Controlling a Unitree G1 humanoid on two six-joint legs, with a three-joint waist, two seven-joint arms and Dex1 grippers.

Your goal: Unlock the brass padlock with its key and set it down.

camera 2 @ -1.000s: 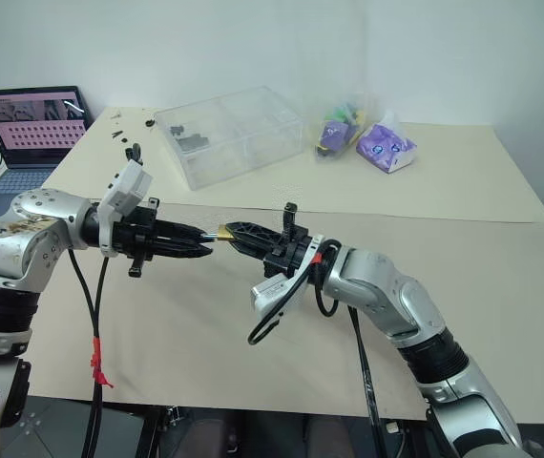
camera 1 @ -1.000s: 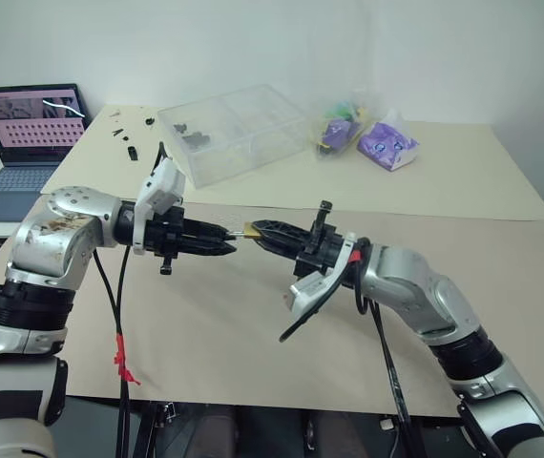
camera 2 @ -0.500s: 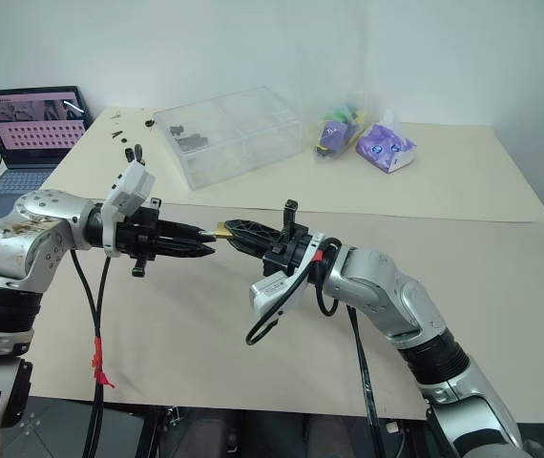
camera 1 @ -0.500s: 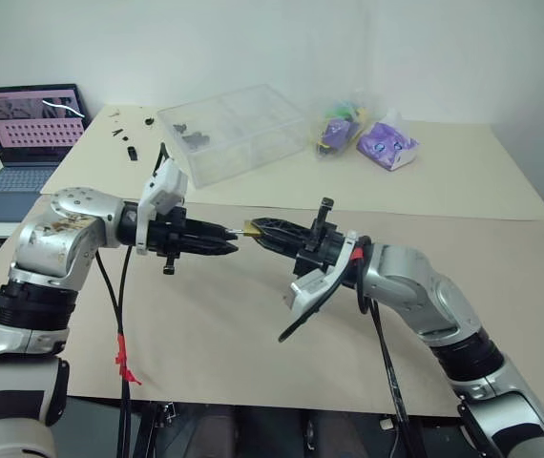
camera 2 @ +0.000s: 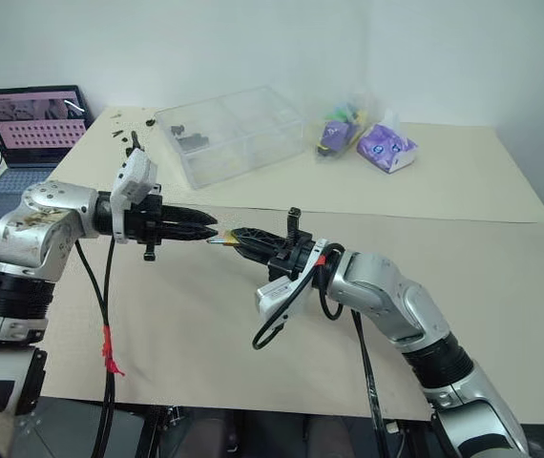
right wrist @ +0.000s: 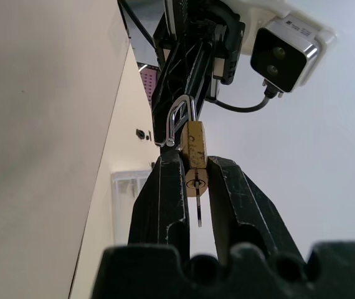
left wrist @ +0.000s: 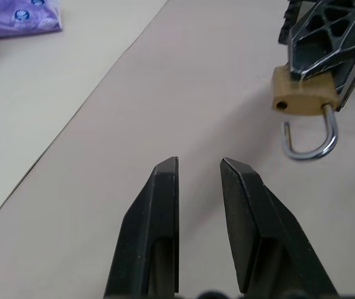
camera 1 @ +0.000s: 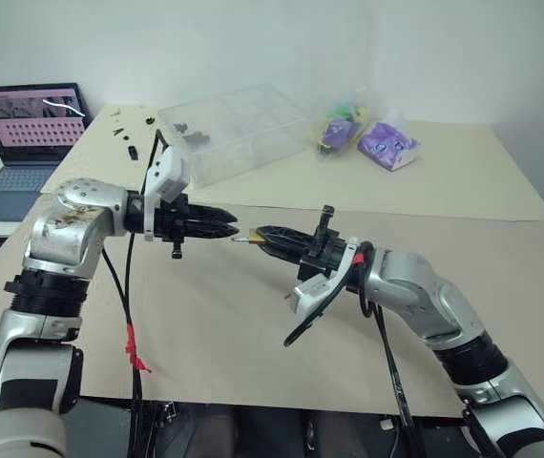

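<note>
The brass padlock (camera 1: 252,236) hangs in the air above the table, its body (right wrist: 194,149) pinched between the fingers of my right gripper (right wrist: 193,165). Its silver shackle (left wrist: 311,148) has one leg out of the body, so it stands open. My left gripper (camera 1: 235,233) points level at the padlock from the left, tips a short way from it. In the left wrist view my left gripper (left wrist: 199,163) shows a narrow slit between its fingers and nothing in it. The key sticks out of the padlock's body.
A clear plastic box (camera 1: 234,132) stands at the back of the table, with small black parts (camera 1: 124,134) to its left. A laptop (camera 1: 29,129) sits far left. A purple packet (camera 1: 387,146) and a bag of coloured items (camera 1: 337,129) lie at the back right.
My left gripper has moved a little at the same height, so its tips now line up with the padlock. The right gripper and padlock have hardly moved.
</note>
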